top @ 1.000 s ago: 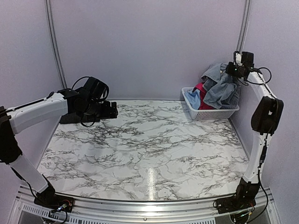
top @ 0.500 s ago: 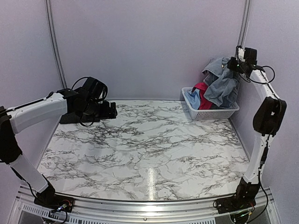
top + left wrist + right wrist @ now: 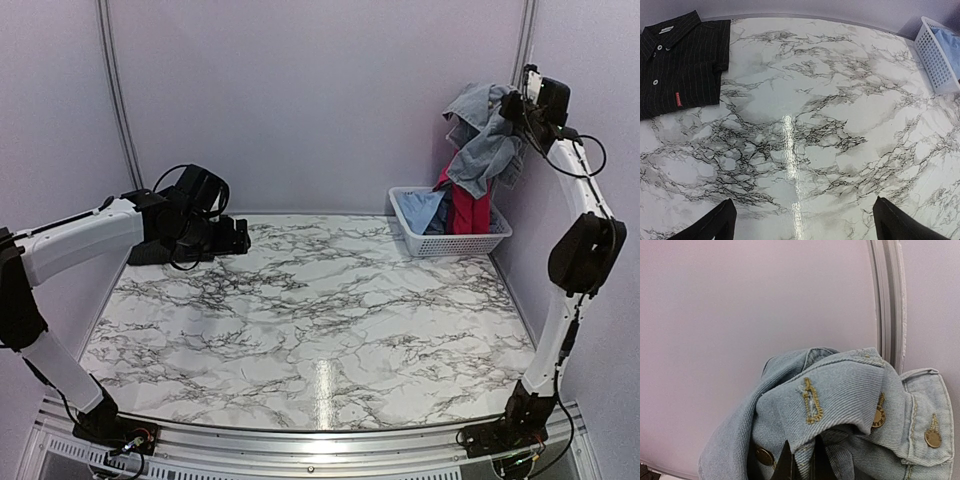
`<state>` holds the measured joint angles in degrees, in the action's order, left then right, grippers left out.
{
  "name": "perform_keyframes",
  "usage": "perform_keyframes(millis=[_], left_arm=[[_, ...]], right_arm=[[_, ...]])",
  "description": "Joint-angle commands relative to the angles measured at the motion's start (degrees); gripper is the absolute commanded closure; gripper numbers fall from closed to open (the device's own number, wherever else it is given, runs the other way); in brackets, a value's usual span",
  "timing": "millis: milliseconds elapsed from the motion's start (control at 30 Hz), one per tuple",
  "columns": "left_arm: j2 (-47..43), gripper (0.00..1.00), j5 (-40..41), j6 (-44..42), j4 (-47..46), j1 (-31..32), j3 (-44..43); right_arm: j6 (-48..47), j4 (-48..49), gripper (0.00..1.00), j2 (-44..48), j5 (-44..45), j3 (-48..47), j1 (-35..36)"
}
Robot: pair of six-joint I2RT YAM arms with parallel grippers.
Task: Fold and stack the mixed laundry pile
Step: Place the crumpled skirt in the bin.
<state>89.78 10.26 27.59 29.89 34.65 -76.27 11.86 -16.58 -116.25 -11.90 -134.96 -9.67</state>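
Note:
My right gripper [image 3: 512, 108] is high above the white basket [image 3: 450, 243], shut on a grey-blue denim garment [image 3: 482, 150] that hangs from it. The right wrist view shows the right gripper [image 3: 802, 462] pinching that denim garment [image 3: 850, 400], with its brass buttons, against the wall. A pink-red piece [image 3: 462, 208] is drawn up under the denim, its lower end still in the basket. A light blue piece [image 3: 421, 210] lies in the basket. The black pinstriped shirt [image 3: 680, 60] lies folded at the far left. My left gripper [image 3: 243, 236] hovers open beside it, empty [image 3: 802, 225].
The basket [image 3: 940, 60] stands at the back right against the wall. A vertical wall rail [image 3: 522, 45] runs close behind the raised right gripper. The marble tabletop [image 3: 320, 310] lies between the shirt and the basket.
My right gripper has risen steadily with the denim garment, and the pink-red piece has been pulled partly up out of the basket with it. The left arm has not moved.

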Motion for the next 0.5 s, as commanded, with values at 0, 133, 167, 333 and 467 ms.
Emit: perform_keyframes(millis=[0, 133, 167, 333, 467], left_arm=[[-1.11, 0.01, -0.37, -0.96, 0.31, -0.63, 0.28], [-1.0, 0.01, -0.59, -1.05, 0.09, -0.81, 0.53], [-0.88, 0.01, -0.71, -1.13, 0.09, -0.82, 0.58], [-0.29, 0.01, -1.11, -1.2, -0.1, -0.9, 0.49], [-0.47, 0.01, -1.01, -1.31, -0.16, -0.99, 0.7]], right_arm=[[1.68, 6.42, 0.97, 0.96, -3.11, -0.6, -0.44], [4.09, 5.86, 0.99, -0.31, -7.25, 1.81, 0.16], [4.8, 5.44, 1.0, -1.03, -9.24, 2.45, 0.44], [2.51, 1.33, 1.0, -3.57, -13.93, 10.54, 3.07], [-1.2, -0.66, 0.95, -4.25, -12.66, 17.87, 3.69]])
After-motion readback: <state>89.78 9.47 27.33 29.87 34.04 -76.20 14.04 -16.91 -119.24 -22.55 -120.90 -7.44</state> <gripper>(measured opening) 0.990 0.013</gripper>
